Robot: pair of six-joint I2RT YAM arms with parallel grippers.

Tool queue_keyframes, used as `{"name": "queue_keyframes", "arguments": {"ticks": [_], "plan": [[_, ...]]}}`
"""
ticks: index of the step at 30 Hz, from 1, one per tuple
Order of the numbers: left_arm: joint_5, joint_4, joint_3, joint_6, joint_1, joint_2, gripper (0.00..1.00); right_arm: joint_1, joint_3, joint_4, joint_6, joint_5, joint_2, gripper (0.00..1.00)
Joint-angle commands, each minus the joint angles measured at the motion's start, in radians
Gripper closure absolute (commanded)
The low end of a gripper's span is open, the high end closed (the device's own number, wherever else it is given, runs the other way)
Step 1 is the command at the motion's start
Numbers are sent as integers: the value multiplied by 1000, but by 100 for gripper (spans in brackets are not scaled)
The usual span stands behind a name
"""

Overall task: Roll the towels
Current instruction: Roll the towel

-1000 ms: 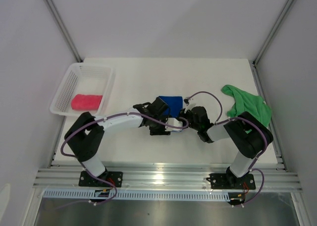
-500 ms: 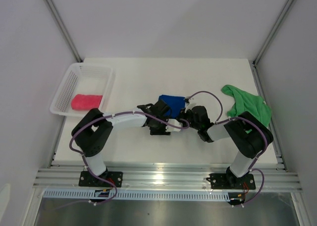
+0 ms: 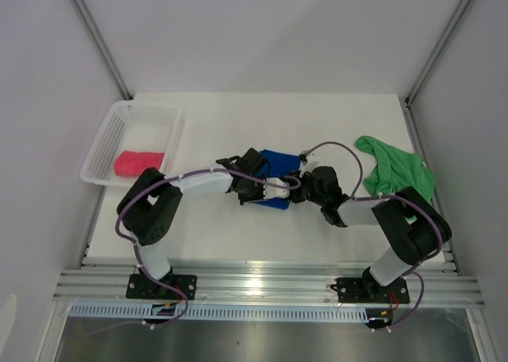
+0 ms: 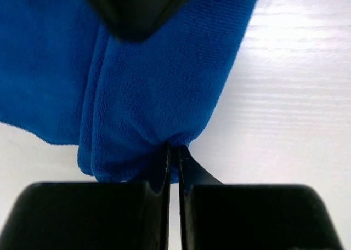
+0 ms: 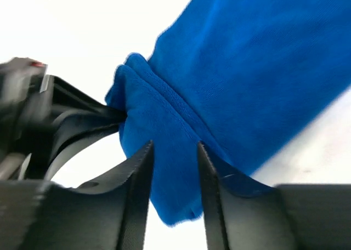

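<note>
The royal blue towel lies folded at mid-table between both grippers. My left gripper is shut, pinching the towel's near folded edge at its fingertips. My right gripper meets it from the right. Its jaws stand apart with a thick fold of the blue towel between them, and the left gripper's fingers show at the left. The green towel lies crumpled at the right edge. The pink-red towel lies rolled in the basket.
A white mesh basket stands at the back left of the table. Both forearms and their purple cables cross the table's middle. Grey walls and metal rails bound the table on three sides.
My left gripper has shut on the blue towel's edge and my right gripper has opened. The left elbow has swung inward and the towel has shifted slightly to the right.
</note>
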Motion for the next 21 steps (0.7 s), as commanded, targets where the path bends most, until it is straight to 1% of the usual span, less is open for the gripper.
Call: {"name": "queue_keyframes", "arguments": {"ticks": [1,2,5,7,9,10,12,13,16,18,19,20,21], "plan": [[77,-104,49,-53,70,29,99,-41,38,-101,-73,25,-118,56],[100,-122,56,-53,79,29,99,-49,44,-130,-88,22,-137,52],[130,-163,92,-56,95,35,99,-91,70,-236,-157,8,-213,43],[156,-186,109,-59,96,42,99,-108,77,-311,-241,11,-274,40],[182,-214,125,-57,96,48,99,-134,83,-359,-307,19,-315,39],[190,-225,135,-51,98,53,100,-143,83,-402,-377,22,-354,38],[206,-258,143,-47,101,59,99,-170,83,-442,-453,28,-392,38],[210,-269,152,-44,102,64,99,-177,81,-474,-526,28,-409,37],[229,-295,160,-34,113,68,99,-209,72,-518,-655,-1,-467,36],[239,-320,166,-27,119,70,99,-230,60,-561,-721,-40,-503,37],[245,-331,172,-25,121,71,99,-233,52,-581,-764,-101,-515,36],[249,-340,187,-22,122,79,99,-233,48,-606,-862,-140,-538,36],[249,-346,192,-19,122,82,99,-236,44,-677,-922,-192,-550,37]]}}
